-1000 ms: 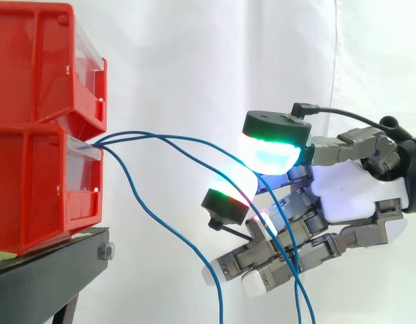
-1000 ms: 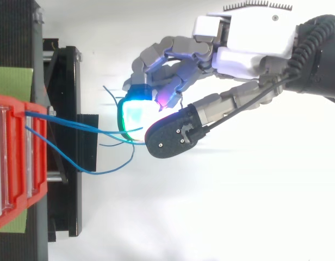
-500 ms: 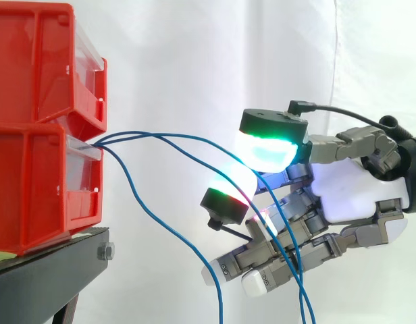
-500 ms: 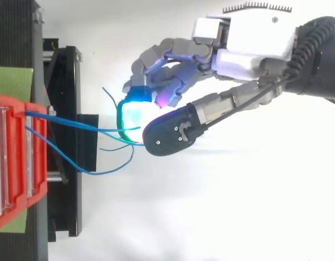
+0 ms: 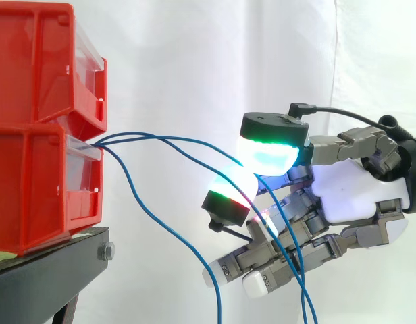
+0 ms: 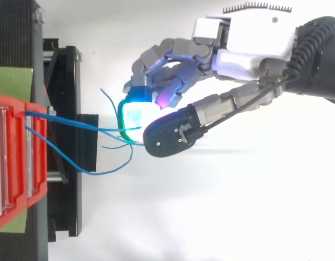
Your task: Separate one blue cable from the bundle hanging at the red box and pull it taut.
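Three blue cables (image 5: 147, 137) come out between the two stacked red boxes (image 5: 39, 128) at the left. Two of them arc right to my hand (image 5: 350, 196); the third (image 5: 167, 229) sags down and hangs free. The hand reaches in from the right with its fingers curled. Its upper pad (image 5: 269, 154) glows green and cyan, and a second pad (image 5: 229, 192) sits just below it. The uppermost cable (image 5: 194, 140) runs in between these two pads and drops down in front of the fingers. From above, the cables (image 6: 86, 126) end under the dark back of the upper pad (image 6: 167, 136).
The red boxes (image 6: 15, 157) stand on a black stand (image 5: 46, 270) with a green sheet (image 6: 12, 81) under them. A white curtain hangs behind. Loose cable ends curl beside the stand (image 6: 116, 166), below the hand.
The upper pad has dropped slightly and shifted a little right since half a second ago. The cables and boxes have barely moved.
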Controlling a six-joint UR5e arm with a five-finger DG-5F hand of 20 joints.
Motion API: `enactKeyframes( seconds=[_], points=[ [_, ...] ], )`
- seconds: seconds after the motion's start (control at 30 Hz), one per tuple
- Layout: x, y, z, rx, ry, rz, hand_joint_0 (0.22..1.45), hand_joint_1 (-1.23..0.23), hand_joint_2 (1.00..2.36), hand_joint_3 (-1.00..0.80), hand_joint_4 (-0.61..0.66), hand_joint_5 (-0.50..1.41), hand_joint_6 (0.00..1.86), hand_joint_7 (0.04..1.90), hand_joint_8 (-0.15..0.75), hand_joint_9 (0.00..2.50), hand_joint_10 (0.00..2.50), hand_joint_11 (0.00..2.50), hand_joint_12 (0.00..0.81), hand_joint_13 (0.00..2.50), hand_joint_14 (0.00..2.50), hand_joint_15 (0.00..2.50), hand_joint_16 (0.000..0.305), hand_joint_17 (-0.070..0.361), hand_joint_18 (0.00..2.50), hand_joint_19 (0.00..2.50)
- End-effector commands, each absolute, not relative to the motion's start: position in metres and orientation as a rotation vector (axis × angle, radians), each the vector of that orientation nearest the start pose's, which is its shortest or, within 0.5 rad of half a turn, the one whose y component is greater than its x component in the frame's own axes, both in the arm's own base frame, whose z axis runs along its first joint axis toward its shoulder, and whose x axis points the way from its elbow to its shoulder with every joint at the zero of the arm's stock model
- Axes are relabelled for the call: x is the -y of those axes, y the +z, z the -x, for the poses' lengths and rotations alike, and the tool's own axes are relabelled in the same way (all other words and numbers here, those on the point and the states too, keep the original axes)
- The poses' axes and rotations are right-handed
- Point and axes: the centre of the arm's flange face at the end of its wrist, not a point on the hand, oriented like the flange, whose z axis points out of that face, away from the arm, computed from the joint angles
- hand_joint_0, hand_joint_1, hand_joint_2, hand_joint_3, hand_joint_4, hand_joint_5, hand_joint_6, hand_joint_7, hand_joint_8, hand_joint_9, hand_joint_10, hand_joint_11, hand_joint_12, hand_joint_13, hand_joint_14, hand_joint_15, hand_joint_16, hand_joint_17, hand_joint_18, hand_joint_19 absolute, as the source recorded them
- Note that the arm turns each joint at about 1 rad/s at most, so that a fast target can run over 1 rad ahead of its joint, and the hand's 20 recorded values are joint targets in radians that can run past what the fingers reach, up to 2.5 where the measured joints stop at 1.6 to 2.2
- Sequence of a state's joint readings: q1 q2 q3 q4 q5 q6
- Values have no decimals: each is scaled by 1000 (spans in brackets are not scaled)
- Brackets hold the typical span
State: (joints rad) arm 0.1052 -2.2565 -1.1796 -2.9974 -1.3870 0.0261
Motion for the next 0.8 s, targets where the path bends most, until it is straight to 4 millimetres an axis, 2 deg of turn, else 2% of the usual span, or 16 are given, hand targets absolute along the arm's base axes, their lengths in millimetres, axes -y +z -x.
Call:
enactKeyframes(
  seconds=[0.0, 0.03, 0.13, 0.27, 0.43, 0.77],
  points=[
    [75, 264, -738, -1254, 1077, -1358, 671, -725, 1016, -162, 50, -169, 947, 1007, 342, 954, 10, 876, 352, 335, 6, 211, 48, 107, 341, 476],
    [75, 264, -738, -1253, 1078, -1358, 681, -721, 1015, -248, 71, -171, 948, 1003, 335, 963, 12, 909, 348, 337, 6, 213, 47, 106, 343, 477],
    [74, 264, -738, -1254, 1079, -1357, 671, -679, 1011, -346, 109, -170, 948, 1011, 338, 985, 12, 937, 347, 338, 7, 213, 47, 106, 345, 484],
    [75, 264, -738, -1251, 1080, -1360, 661, -637, 1008, -395, 144, -164, 948, 1040, 350, 1001, 12, 950, 348, 341, 7, 219, 47, 106, 344, 484],
    [74, 264, -738, -1252, 1081, -1359, 647, -598, 1006, -429, 178, -155, 950, 1063, 364, 1010, 11, 1042, 350, 359, 7, 243, 47, 107, 357, 494],
    [74, 264, -738, -1252, 1082, -1360, 631, -585, 1006, -423, 183, -145, 948, 1091, 365, 1001, 10, 1051, 354, 378, 8, 268, 47, 107, 373, 507]
  ],
)
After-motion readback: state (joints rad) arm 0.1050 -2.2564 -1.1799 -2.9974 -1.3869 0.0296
